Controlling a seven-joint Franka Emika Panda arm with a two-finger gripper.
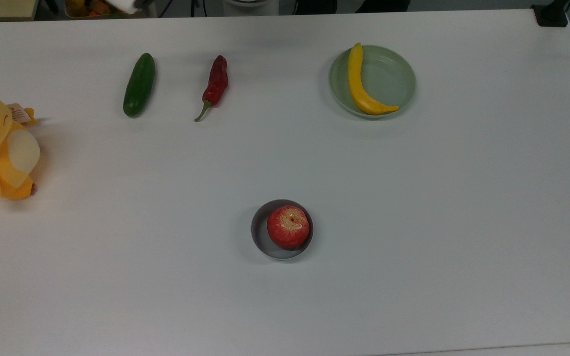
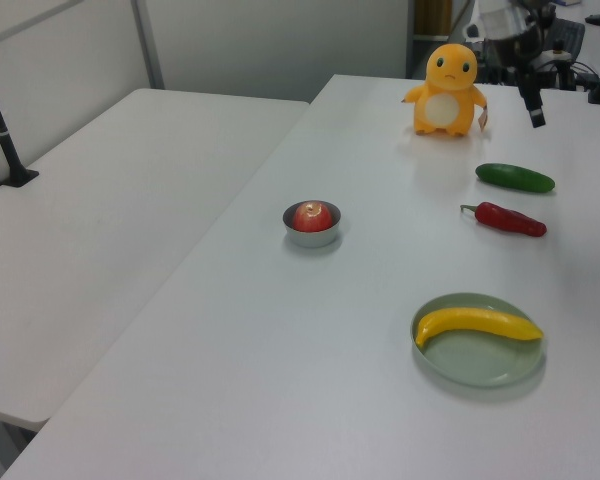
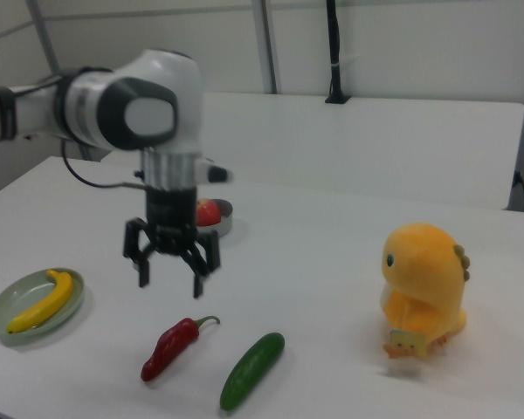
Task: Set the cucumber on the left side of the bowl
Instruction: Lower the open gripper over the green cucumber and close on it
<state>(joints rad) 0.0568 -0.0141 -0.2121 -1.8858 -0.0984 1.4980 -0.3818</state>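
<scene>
- Top view: cucumber (image 1: 139,85) lies on the white table (image 1: 413,198), beside red chili (image 1: 215,85) on the top view's left. Grey bowl (image 1: 259,232) holds an apple (image 1: 288,227), well apart from both. Banana (image 1: 364,84) in pale green dish (image 1: 394,79).
- Left view: cucumber (image 2: 515,177) between chili (image 2: 508,218) and plush toy (image 2: 446,88).
- Right view: gripper (image 3: 168,272) hangs above the table, fingers spread wide, holding nothing; cucumber (image 3: 252,370) near the front edge.
</scene>
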